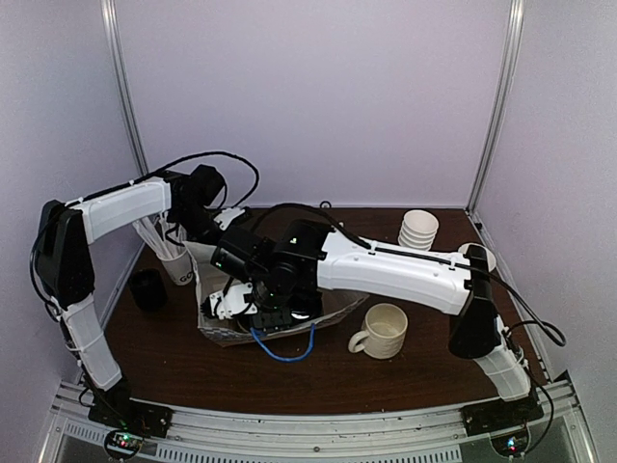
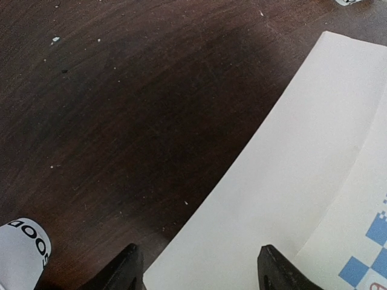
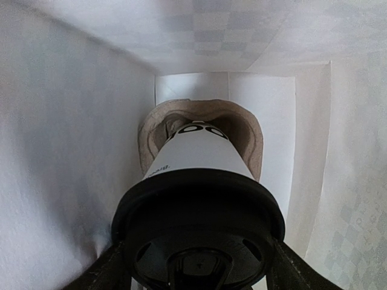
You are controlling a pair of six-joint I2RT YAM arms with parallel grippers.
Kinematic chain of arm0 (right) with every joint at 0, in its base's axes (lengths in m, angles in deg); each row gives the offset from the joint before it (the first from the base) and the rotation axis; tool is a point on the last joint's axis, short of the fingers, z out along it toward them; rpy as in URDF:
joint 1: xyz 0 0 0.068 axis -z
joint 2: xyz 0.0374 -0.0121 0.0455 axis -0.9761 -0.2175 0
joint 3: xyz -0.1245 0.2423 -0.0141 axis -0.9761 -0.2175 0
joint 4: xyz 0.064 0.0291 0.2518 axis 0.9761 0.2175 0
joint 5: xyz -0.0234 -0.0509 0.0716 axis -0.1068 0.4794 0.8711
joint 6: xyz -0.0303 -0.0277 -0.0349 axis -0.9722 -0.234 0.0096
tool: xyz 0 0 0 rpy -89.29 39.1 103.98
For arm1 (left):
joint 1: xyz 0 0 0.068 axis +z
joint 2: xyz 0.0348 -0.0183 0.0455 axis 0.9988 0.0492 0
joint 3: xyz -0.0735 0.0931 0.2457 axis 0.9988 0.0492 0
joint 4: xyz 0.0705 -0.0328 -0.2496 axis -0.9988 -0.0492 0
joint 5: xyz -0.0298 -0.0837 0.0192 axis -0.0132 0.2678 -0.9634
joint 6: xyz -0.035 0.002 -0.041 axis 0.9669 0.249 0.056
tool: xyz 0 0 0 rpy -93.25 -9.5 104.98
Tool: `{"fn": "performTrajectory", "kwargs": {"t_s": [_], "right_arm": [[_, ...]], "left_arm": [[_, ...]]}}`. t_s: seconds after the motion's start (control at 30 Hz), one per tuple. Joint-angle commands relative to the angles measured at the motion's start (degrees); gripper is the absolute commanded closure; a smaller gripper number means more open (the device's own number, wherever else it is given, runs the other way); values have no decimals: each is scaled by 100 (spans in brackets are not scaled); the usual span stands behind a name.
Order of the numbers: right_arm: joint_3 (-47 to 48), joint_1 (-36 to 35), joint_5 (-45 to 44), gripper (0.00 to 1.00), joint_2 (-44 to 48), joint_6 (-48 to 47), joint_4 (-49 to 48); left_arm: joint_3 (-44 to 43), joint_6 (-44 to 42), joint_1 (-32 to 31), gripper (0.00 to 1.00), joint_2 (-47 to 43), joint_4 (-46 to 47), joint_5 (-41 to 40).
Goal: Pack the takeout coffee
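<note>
One takeout coffee cup (image 3: 196, 154), white with a black lid (image 3: 196, 229), is inside the white paper bag (image 3: 72, 121). Its base sits in a pulp carrier (image 3: 251, 133). My right gripper (image 3: 196, 254) is shut on it, one finger on each side of the lid. From above, the right gripper (image 1: 278, 311) reaches into the bag (image 1: 339, 309), which stands upright mid-table. A second white cup with black lettering (image 1: 178, 265) (image 2: 21, 254) stands left of the bag. My left gripper (image 2: 199, 257) (image 1: 220, 231) hangs open over the bag's edge (image 2: 290, 181), holding nothing.
A white handled mug (image 1: 381, 331) stands right of the bag. A stack of lidless paper cups (image 1: 417, 230) is at the back right. A dark round object (image 1: 147, 289) sits at the far left. A blue bag handle loops in front of the bag.
</note>
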Motion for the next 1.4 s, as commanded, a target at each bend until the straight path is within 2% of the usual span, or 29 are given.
{"fn": "performTrajectory", "kwargs": {"t_s": [0.0, 0.2, 0.53, 0.73, 0.93, 1.17, 1.37], "right_arm": [[88, 38, -56, 30, -143, 42, 104], [262, 59, -96, 30, -165, 28, 115], [182, 47, 4, 30, -18, 61, 273], [390, 84, -51, 30, -215, -18, 254], [693, 203, 125, 29, -435, -17, 328], [1142, 434, 396, 28, -792, 10, 497], [1152, 509, 825, 28, -845, -50, 673]], "left_arm": [[-156, -192, 45, 32, -16, -163, 504], [-26, -266, 43, 35, -91, -228, 1225], [-134, -261, 36, 36, 67, -400, 1976], [-420, -28, 141, 30, 47, -508, 681], [-429, 346, 502, 27, -759, -282, -112], [-228, 396, 520, 26, -1411, -190, -433], [-2, 302, 520, 25, -1470, -88, -169]]}}
